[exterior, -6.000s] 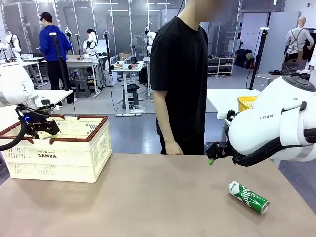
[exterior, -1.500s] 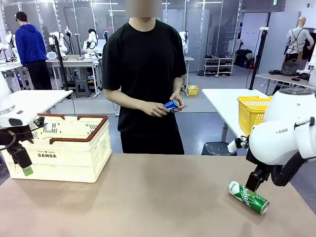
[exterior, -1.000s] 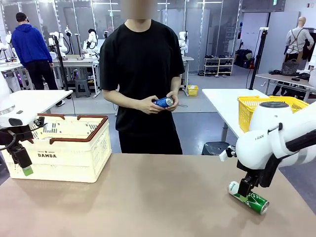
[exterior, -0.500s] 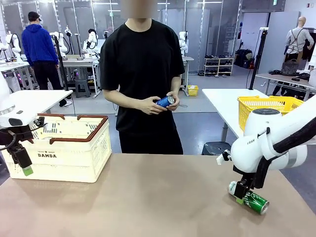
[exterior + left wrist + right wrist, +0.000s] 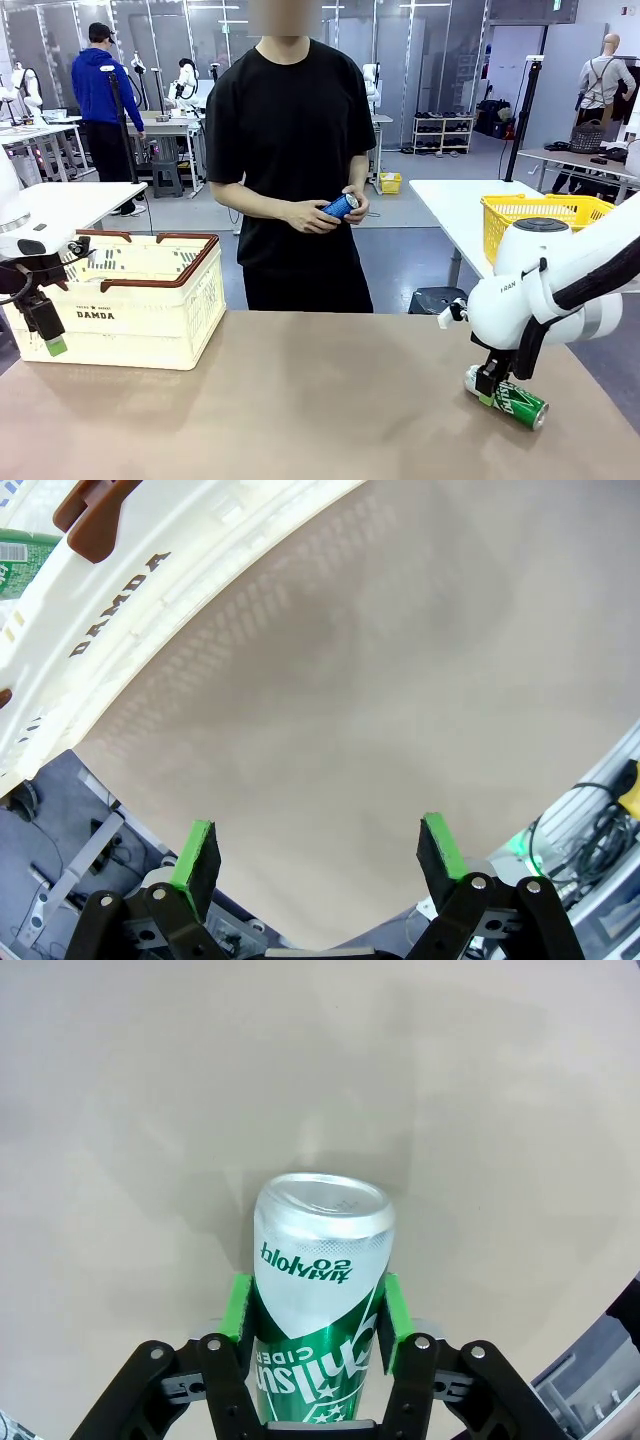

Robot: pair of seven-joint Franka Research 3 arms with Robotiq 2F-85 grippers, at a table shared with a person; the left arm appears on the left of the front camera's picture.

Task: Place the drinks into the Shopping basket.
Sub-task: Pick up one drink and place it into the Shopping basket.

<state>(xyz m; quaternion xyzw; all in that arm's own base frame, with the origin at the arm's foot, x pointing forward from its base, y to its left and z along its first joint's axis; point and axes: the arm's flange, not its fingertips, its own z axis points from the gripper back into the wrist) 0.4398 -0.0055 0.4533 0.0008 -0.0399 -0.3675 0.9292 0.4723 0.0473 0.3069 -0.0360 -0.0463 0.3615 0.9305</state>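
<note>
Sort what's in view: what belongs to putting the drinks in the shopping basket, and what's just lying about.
Job: green can in the right gripper; blue can in the person's hands; cream DAMDA basket.
Lying about: yellow basket on the side table.

The green can [image 5: 318, 1260] has white lettering, with a pale silvery band and green print near its top. The blue can [image 5: 342, 206] has a silver end. The basket [image 5: 130, 300] is cream-white and slotted, with a dark brown rim and dark "DAMDA" print. The desk [image 5: 300, 400] is tan. The left claw [image 5: 318, 845] and right claw [image 5: 316, 1310] are black with green pads [image 5: 197, 852]
</note>
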